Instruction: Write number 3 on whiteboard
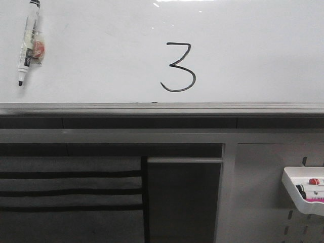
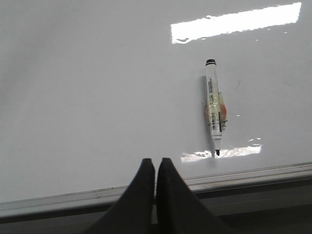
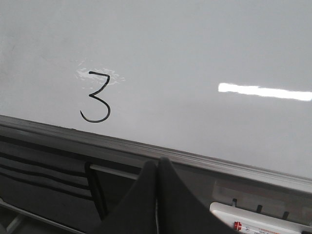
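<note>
A black hand-drawn number 3 (image 1: 178, 67) stands near the middle of the glossy whiteboard (image 1: 253, 50); the right wrist view shows the same digit (image 3: 96, 97). A white marker (image 1: 29, 41) with a black tip pointing down clings to the board at the far left, taped around its middle, and is also seen in the left wrist view (image 2: 214, 107). My left gripper (image 2: 156, 163) is shut and empty, down by the board's lower rail, away from the marker. My right gripper (image 3: 158, 163) is shut and empty, below the rail. Neither gripper shows in the front view.
A grey metal rail (image 1: 162, 109) runs along the board's lower edge. Below it are dark panels and slots (image 1: 71, 192). A small white marker tray (image 1: 304, 190) with markers hangs on the pegboard at the lower right, also visible in the right wrist view (image 3: 258, 222).
</note>
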{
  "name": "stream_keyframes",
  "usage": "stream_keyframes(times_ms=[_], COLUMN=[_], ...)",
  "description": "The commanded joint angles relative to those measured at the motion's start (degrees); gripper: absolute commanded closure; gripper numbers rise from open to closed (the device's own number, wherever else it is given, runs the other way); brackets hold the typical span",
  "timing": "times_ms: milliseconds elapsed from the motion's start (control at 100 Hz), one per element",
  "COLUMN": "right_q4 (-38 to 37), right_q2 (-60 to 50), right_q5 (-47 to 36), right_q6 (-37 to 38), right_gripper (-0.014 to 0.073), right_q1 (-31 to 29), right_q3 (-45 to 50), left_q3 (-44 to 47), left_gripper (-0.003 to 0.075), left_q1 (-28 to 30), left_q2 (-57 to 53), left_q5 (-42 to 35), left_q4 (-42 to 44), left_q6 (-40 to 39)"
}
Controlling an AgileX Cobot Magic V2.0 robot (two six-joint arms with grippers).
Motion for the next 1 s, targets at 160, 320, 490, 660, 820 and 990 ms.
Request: stream_keyframes(times_ms=[160,320,490,660,820,990], right_q4=[-0.42,-0.42,-0.42,-1.0,-0.36,-0.15], right_q2=[0.5,0.5,0.5,-4.0,-11.56,-19.26], right_q5=[-4.11,-4.11,-4.11,-5.91,-15.26,-20.87], right_q6=[-0.02,-0.02,-0.02,-0.52,-0.52,-0.52], right_gripper=[0.0668,0.0668,0.0668,0.0668,0.0668,0.0668], right_q1=[-0.33,-0.33,-0.33,-3.02,-10.29,-12.52], right_q3=[-1.49,-1.49,-1.49,0.94,8.64,17.88], left_q3=[0.13,0.13,0.13,0.13,0.13,0.13], left_gripper=[0.0738,0.0738,0.0738,0.0738,0.0738,0.0738], left_q1=[0.07,0.07,0.07,0.07,0.07,0.07], left_q2=[-1.77,-1.77,-1.77,-1.77,-1.77,-1.77], left_q5=[-4.63,-4.63,-4.63,-4.63,-4.63,-4.63], left_q4=[-0.12,-0.12,-0.12,-0.12,-0.12,-0.12], left_q6=[-0.62,-0.62,-0.62,-0.62,-0.62,-0.62])
